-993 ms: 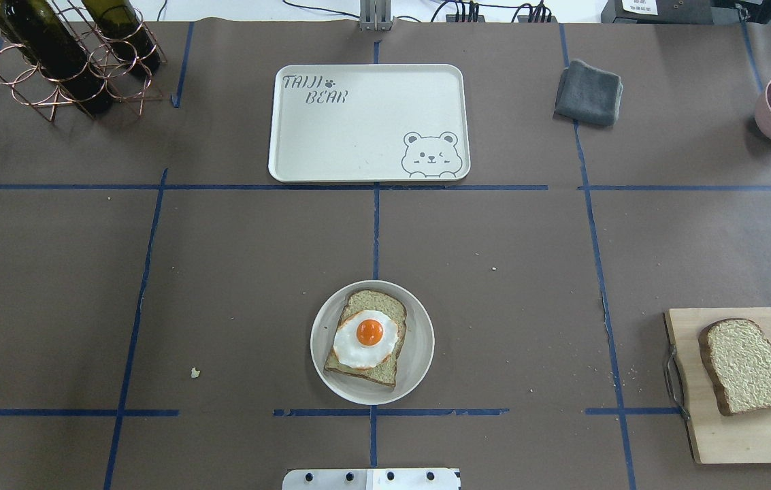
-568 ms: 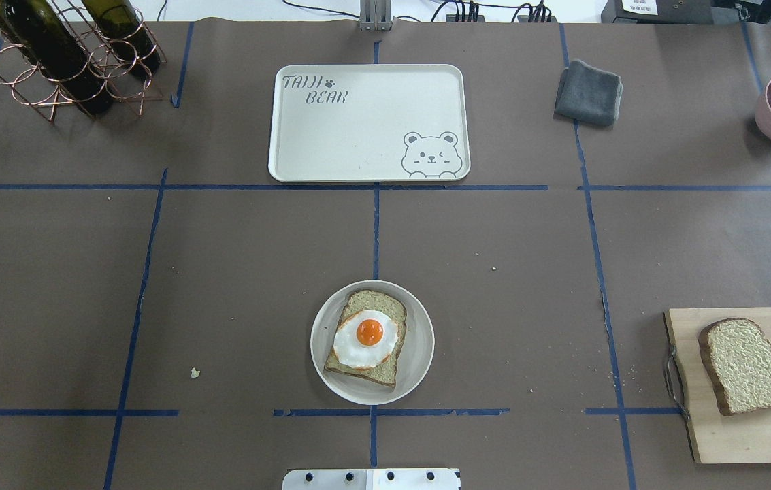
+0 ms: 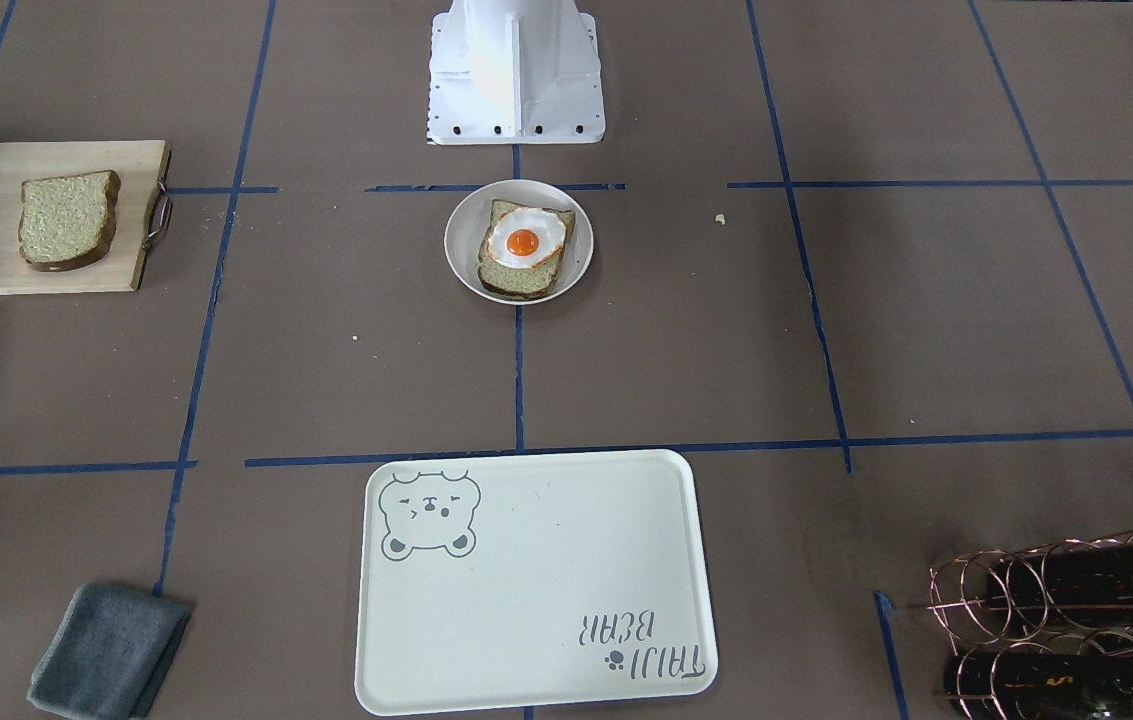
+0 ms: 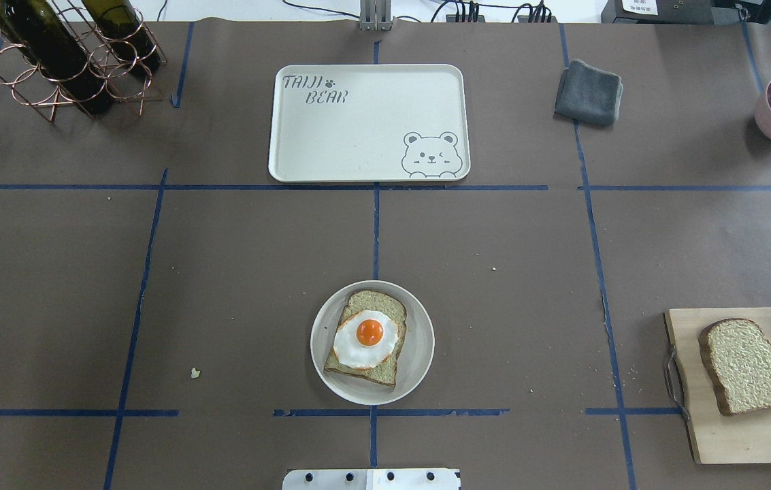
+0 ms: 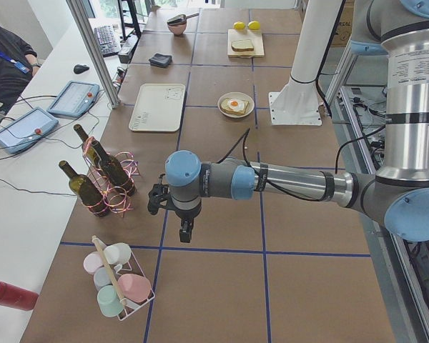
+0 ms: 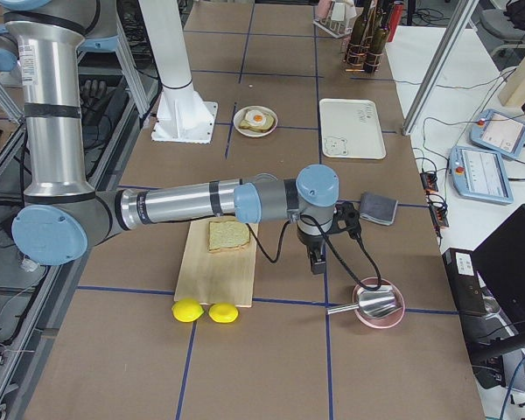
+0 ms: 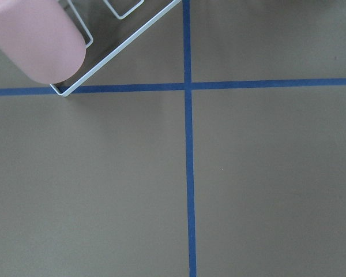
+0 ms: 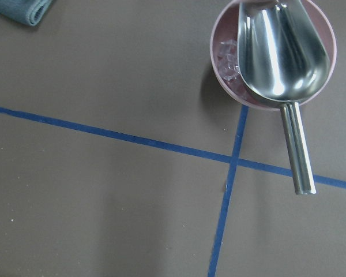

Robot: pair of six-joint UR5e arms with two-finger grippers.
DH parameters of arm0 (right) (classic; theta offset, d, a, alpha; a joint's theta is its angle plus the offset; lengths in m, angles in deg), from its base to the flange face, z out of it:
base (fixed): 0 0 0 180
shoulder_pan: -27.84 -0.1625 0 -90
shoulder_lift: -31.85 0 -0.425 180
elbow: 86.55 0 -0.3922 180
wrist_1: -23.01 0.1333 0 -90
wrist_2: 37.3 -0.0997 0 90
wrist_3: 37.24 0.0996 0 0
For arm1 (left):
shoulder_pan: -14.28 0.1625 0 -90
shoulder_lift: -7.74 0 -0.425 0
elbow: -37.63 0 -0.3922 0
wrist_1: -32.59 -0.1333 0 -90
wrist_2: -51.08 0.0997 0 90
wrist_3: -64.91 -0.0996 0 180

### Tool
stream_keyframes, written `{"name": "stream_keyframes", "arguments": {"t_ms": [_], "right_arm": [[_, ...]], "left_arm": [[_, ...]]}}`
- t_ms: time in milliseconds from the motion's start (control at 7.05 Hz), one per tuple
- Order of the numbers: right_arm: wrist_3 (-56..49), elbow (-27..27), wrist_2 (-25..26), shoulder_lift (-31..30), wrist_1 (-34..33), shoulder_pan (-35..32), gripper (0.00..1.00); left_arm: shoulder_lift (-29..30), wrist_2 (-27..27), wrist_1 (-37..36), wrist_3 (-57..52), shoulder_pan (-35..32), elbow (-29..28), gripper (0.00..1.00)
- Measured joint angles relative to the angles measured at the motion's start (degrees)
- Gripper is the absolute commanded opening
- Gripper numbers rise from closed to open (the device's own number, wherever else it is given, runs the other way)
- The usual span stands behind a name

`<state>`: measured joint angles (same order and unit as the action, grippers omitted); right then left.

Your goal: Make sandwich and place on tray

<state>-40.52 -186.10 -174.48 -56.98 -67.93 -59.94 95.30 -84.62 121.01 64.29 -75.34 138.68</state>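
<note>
The sandwich is unfinished. One slice (image 4: 380, 303) lies on the plate (image 4: 419, 355) with the egg (image 4: 366, 338) on top, yolk up and uncovered. The second slice (image 4: 747, 367) lies flat on the board (image 4: 732, 435), well apart from the plate. The tray (image 4: 358, 136) sits beyond the plate on the table's far side and holds nothing.

The right gripper (image 6: 317, 260) hangs pointing down over bare table, just beside the board's edge, with the second slice the nearest food to it. The cloth (image 6: 377, 208) lies near it on one side and the pink bowl (image 6: 378, 308) with its metal scoop (image 8: 282, 52) on the other. Two lemons (image 6: 206, 311) lie past the board's end. The plate and tray are well apart from this gripper, farther along the table. It holds nothing that can be seen. Whether its jaws are open or closed I cannot tell.

The left gripper (image 5: 186, 230) also points down over bare table, about as far from the plate as the right one. The bottle rack (image 5: 107, 187) stands near it and the wire basket (image 5: 121, 289) of cups is just beside it. Its wrist camera shows a basket corner and a pink cup (image 7: 34, 40). I see nothing in its grasp and cannot tell how wide its jaws are.
</note>
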Motion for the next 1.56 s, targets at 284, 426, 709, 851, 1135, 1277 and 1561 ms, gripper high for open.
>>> {"name": "stream_keyframes", "arguments": {"t_ms": [284,426,709,851,1135,1277,1561], "right_arm": [[6.7,-0.7,-5.1,0.0,0.9,3.5,1.00],[12.2,-0.9,-5.6,-0.1,3.0,5.7,1.00],[24.7,-1.7,-3.7,-4.1,14.9,10.3,1.00],[30.5,-1.9,-2.1,-8.2,24.1,12.5,1.00],[39.0,-2.2,1.3,-16.4,38.1,16.6,1.00],[40.7,-2.4,2.4,-20.0,42.5,18.3,1.00],[44.7,-3.1,4.8,-25.5,48.9,23.1,1.00]], "left_arm": [[3.5,0.0,2.7,2.2,1.3,0.7,1.00],[4.8,0.0,3.4,6.1,3.2,2.1,1.00],[6.7,0.0,4.4,16.3,7.4,5.4,1.00],[7.3,0.0,5.6,20.4,9.4,6.3,1.00],[7.9,-0.1,10.2,28.6,13.0,6.9,1.00],[7.9,-0.1,13.3,33.3,15.1,7.0,1.00],[8.0,-0.1,18.5,41.0,18.8,7.1,1.00]]}}
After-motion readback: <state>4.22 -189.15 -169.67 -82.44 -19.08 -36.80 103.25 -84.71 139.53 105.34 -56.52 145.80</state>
